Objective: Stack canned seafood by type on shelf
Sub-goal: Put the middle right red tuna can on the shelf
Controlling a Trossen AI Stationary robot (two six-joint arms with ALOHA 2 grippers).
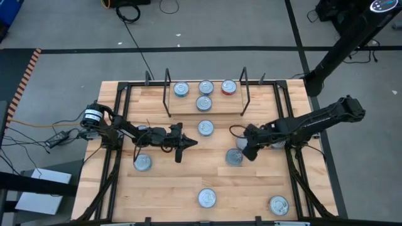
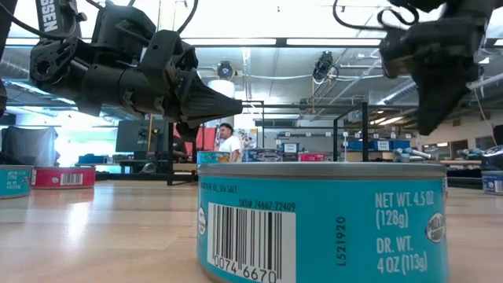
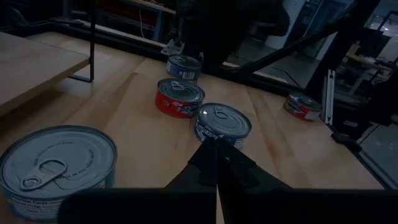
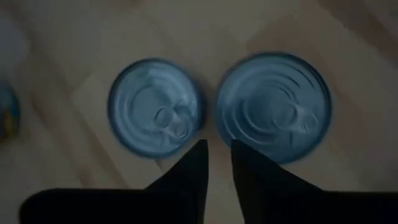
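The shelf (image 1: 207,108), a light-wood board with black wire uprights, stands at the far middle of the table. It carries three blue tins (image 1: 203,103) and a red one (image 1: 229,87). More tins rest on their bases on the table, one just in front of the shelf (image 1: 205,128) and one at the left (image 1: 142,162). My right gripper (image 4: 217,154) hangs slightly open, pointing down over two silver-lidded tins (image 4: 155,107) (image 4: 273,107) right of centre (image 1: 234,157). My left gripper (image 1: 191,143) is shut and level above mid-table, pointing toward the right edge.
Two more tins sit near the front edge (image 1: 207,198) (image 1: 278,204), the first filling the low view (image 2: 322,220). The left wrist view shows red (image 3: 179,98) and blue tins (image 3: 222,122) ahead. Black frame rails (image 1: 113,157) run along both table sides.
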